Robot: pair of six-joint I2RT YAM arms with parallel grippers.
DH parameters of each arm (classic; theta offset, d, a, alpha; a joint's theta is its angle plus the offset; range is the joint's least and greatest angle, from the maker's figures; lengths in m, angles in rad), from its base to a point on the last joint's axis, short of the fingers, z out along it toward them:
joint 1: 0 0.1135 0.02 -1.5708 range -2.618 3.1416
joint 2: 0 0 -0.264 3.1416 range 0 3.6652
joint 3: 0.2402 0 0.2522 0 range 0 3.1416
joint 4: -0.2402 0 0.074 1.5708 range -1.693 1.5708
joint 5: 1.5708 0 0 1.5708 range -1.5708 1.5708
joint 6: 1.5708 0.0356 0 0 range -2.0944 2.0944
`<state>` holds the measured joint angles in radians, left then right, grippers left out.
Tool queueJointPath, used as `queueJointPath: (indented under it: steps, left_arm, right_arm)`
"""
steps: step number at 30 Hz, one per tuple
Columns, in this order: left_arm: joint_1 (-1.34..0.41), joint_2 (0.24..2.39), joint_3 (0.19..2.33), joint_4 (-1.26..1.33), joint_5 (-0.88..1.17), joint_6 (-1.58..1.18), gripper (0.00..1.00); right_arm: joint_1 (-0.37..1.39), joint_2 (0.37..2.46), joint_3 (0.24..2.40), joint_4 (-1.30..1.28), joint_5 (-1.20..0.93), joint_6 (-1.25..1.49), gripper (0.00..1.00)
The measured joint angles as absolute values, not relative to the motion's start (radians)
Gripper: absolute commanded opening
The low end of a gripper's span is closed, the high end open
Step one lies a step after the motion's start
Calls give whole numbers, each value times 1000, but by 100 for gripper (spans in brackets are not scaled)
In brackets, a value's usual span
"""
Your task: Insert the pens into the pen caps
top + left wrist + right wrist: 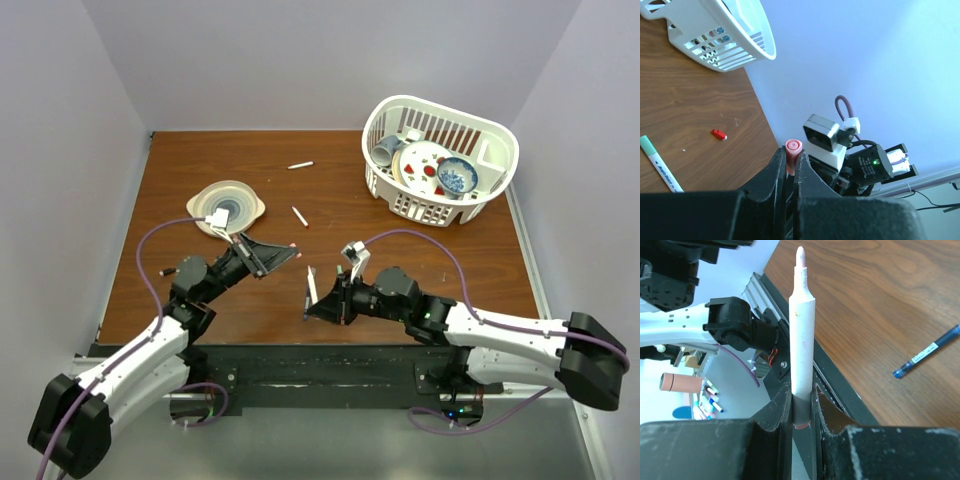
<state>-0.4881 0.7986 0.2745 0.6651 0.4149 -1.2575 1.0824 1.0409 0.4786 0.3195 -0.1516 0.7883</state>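
Gap separates cap (793, 149) in left tool (791, 161) from pen (802, 325) in right tool (801, 392)

I have a blue pen on the table (330, 240) between my left gripper (289, 254) and right gripper (311, 297). A loose pen (300, 216) lies just beyond, a dish (251, 196) beside my left wrist, the basket (398, 102) well apart.

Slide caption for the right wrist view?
Right gripper pinches uncapped white marker pen; blue pen lies on brown wooden table.
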Motion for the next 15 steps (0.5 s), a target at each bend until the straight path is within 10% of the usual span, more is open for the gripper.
queueJointPath:
  steps: [15]
  left_arm:
    - [-488,787,274,593,430,-1232,0]
  right_arm:
    - [1095,1100,479,367,-175,812,0]
